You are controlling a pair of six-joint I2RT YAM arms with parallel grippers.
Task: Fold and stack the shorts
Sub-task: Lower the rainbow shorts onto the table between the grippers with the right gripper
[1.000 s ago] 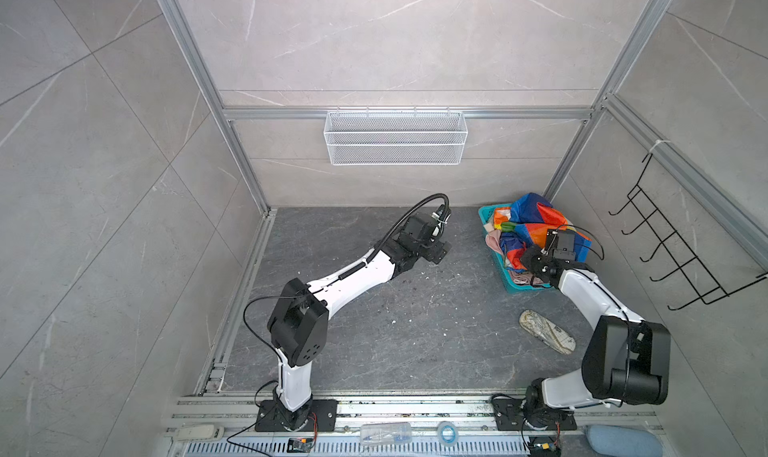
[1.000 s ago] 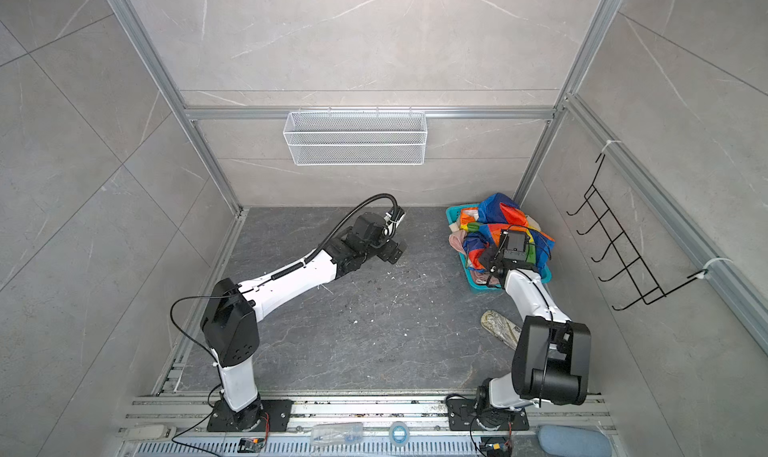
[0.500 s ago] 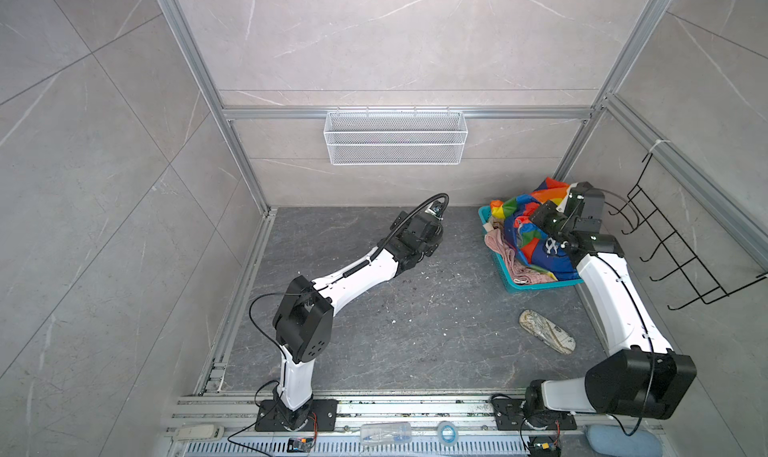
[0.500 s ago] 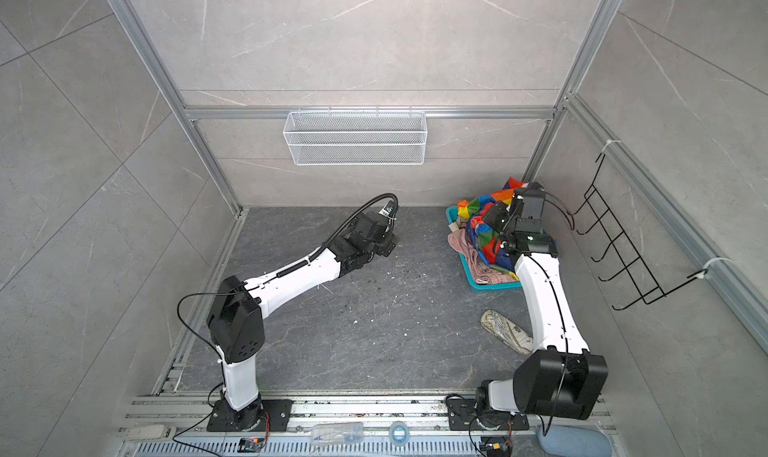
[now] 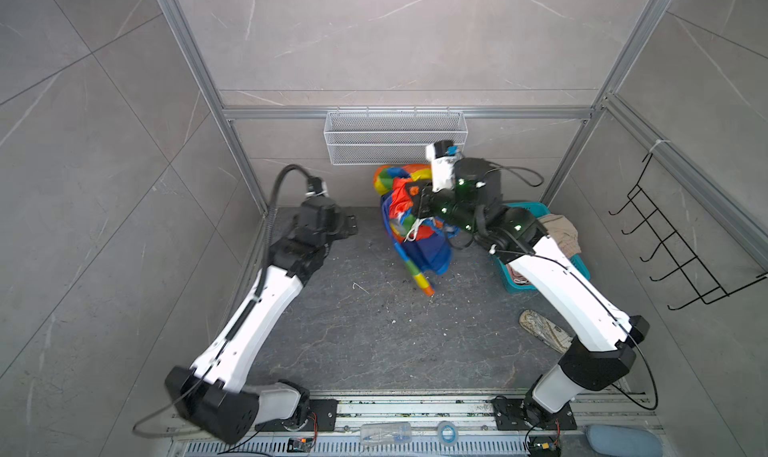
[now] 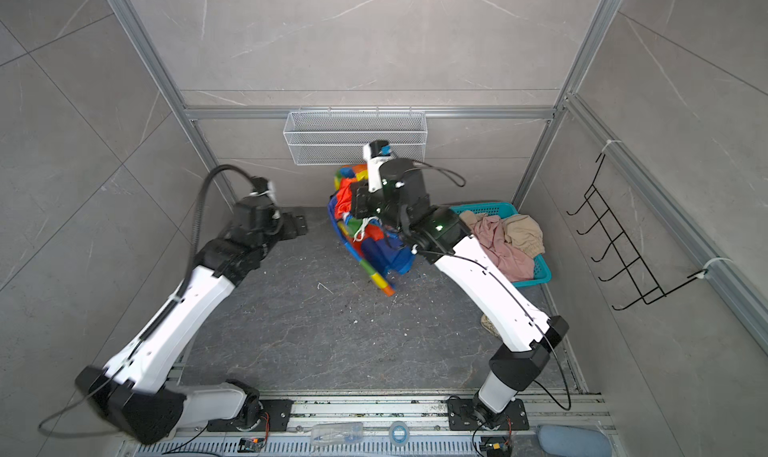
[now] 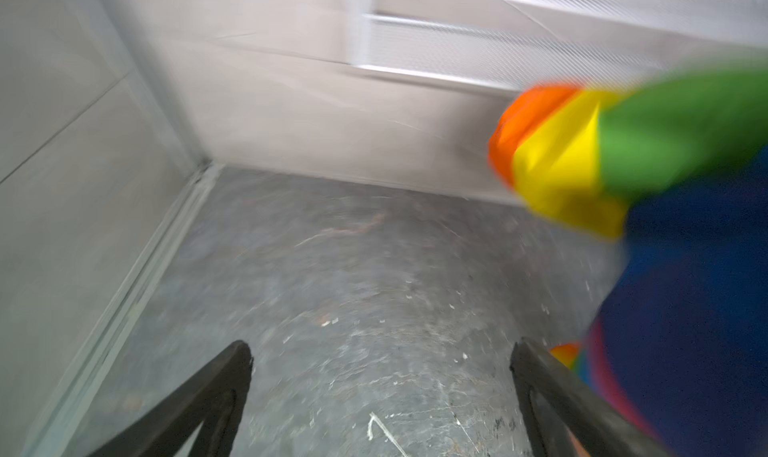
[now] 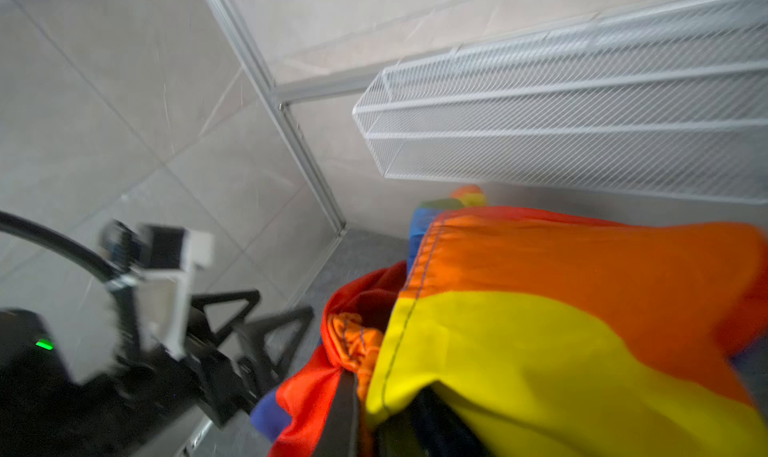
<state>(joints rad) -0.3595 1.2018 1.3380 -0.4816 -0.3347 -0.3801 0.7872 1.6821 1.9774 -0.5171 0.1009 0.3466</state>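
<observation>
The right gripper is clamped tight on the rainbow-striped shorts, its jaws buried in a bunch of the shiny fabric. The pair hangs from it over the dark stone floor, just left of the teal basket. Whether the lowest hem touches the floor I cannot tell. The right arm arches up from its base and reaches across the middle, wrist raised below the white wire shelf. The left gripper has its 2 jaws spread fully and holds nothing. It is near the hanging pair but apart, on an arm raised and stretched forward. The pink shorts and beige shorts lie heaped in the basket.
</observation>
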